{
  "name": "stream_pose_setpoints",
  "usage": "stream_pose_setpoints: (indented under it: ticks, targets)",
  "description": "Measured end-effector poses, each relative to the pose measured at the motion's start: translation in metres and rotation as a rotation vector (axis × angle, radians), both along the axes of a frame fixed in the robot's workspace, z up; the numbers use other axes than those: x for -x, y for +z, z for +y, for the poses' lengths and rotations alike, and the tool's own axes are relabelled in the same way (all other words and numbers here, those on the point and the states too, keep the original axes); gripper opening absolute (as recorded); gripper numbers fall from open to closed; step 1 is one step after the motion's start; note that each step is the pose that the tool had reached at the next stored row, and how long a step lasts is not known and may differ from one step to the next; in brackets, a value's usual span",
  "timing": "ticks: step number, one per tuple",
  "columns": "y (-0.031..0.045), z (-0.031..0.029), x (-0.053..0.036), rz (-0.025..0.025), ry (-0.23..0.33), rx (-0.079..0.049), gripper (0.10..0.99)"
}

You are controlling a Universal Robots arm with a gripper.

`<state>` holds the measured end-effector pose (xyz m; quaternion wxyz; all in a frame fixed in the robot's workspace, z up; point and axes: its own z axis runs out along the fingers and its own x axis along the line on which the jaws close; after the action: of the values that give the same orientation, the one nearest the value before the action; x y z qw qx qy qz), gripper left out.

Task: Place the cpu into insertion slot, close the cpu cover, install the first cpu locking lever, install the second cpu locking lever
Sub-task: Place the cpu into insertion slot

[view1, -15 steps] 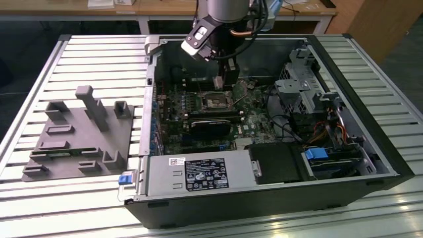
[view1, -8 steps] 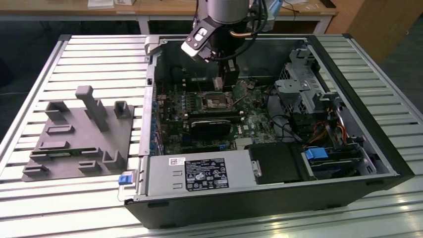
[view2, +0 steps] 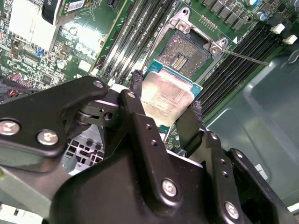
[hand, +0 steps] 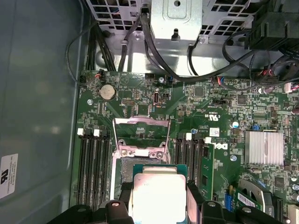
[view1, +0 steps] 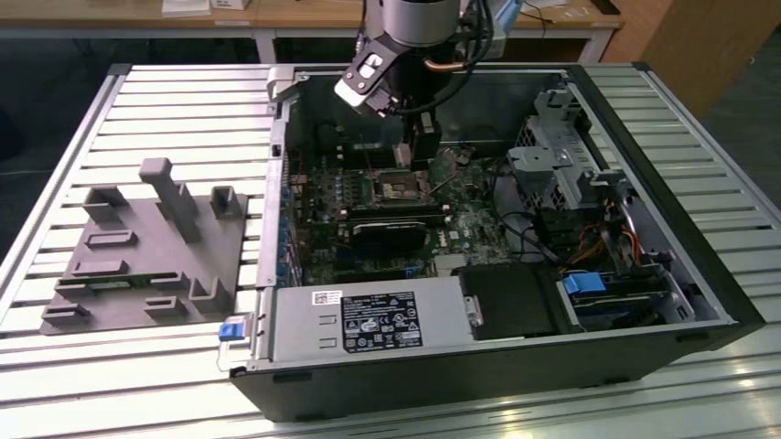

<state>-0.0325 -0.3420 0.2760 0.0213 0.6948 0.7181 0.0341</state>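
My gripper (view2: pixel 166 105) is clamped on the cpu (view2: pixel 169 91). My two black fingers (view2: pixel 188 127) press on opposite edges of it, and its silver face is towards both wrist cameras. I hold the chip in the air just above the slot (view2: pixel 189 53), overlapping the slot's nearer edge. It is not yet seated, and most of the slot's dark centre lies bare.

In the first wrist view the cpu (hand: pixel 159 196) sits between my fingers (hand: pixel 195 199). Beyond it, the cover (hand: pixel 141 121) stands raised on its hinge at the slot's far edge, its window open to the green board (hand: pixel 140 93). In the second wrist view a thin lever (view2: pixel 247 57) runs out from one corner of the slot, across the memory slots (view2: pixel 243 42).

In the exterior view my gripper (view1: pixel 422 163) reaches down into the open case (view1: pixel 488 380), right over the slot (view1: pixel 401 189) near the board's middle. The case lies on the slatted bench (view1: pixel 159 101) towards the exterior view's right edge. A grey fixture (view1: pixel 146 247) rests beside it on the exterior view's left.
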Motion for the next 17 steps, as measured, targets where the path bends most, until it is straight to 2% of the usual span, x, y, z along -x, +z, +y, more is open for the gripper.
stream_pose_setpoints:
  ticks: [9,17]
  targets:
    - [-0.0024,0.0,0.0001,-0.0001,0.0,0.0,0.537]
    - [-0.0097,0.0007,0.003,-0.0001,0.0,0.0,0.537]
